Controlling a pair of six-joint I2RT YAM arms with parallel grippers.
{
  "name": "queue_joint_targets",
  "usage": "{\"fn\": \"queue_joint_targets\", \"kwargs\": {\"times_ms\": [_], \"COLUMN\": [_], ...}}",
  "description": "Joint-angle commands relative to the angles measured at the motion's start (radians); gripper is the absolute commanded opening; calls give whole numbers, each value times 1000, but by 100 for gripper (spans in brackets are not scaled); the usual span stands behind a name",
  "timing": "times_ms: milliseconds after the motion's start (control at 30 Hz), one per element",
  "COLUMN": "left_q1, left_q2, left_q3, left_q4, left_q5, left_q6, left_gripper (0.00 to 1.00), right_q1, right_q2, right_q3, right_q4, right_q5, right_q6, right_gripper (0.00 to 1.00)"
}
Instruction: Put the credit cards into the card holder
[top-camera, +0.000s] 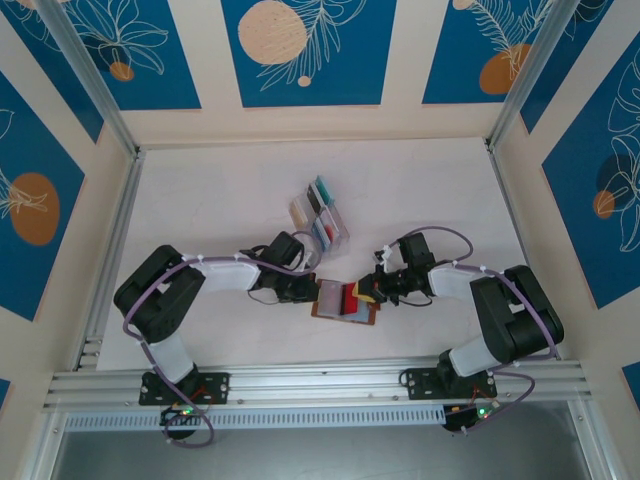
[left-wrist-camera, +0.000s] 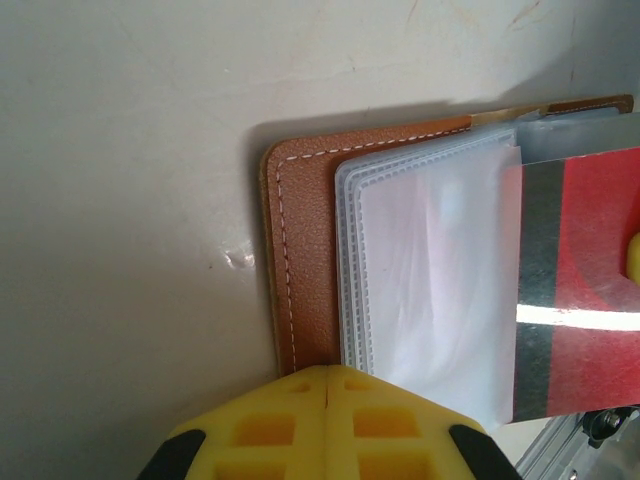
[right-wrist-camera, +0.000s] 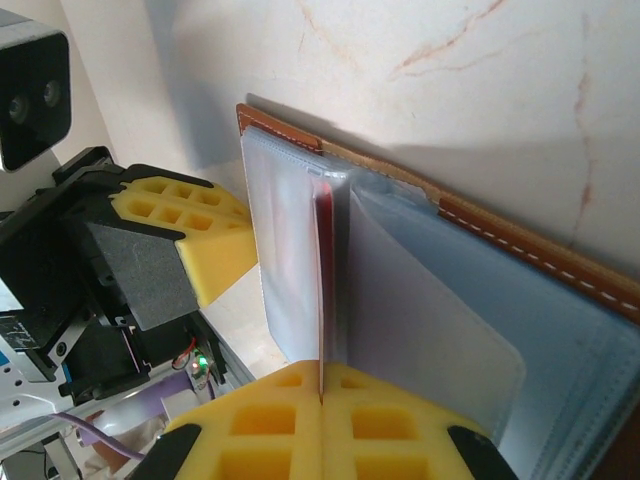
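You are looking at one card holder (top-camera: 345, 302) lying open near the tabletop's (top-camera: 220, 190) near edge, between two tools. The right tool (right-wrist-camera: 322, 398) is pinching one red card (right-wrist-camera: 324, 290) edge-on among its pockets; the left tool (left-wrist-camera: 328, 376) is sitting pressed together at the holder's edge. Several more cards are standing in a clear rack (top-camera: 322, 212) toward the far edge, with open tabletop on both sides.

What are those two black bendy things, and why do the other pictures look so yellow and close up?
They are two robot arms bolted to a white table, seen from above. Each ends in a yellow pincer with its own small camera, which takes the close-up pictures. The left pincer is shut at the edge of an open brown leather card holder with clear pockets. The right pincer is shut on a thin red plastic card, edge-on among the pockets. Behind stands a clear plastic rack holding more cards.
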Motion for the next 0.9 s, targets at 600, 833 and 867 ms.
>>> {"fn": "queue_joint_targets", "kwargs": {"times_ms": [600,833,867], "left_q1": [24,23,22], "left_q2": [42,42,41], "left_q3": [-66,-84,-87], "left_q4": [-29,-19,-18], "left_q5": [-52,-54,-54], "left_q6": [-1,-6,-8], "left_gripper": [2,2,2], "right_q1": [0,23,27], "right_q2": [106,125,129], "right_q3": [-14,1,3], "right_q4": [65,62,63], "right_q5": [26,58,61], "right_q6": [17,19,21], "right_gripper": [0,0,0]}}
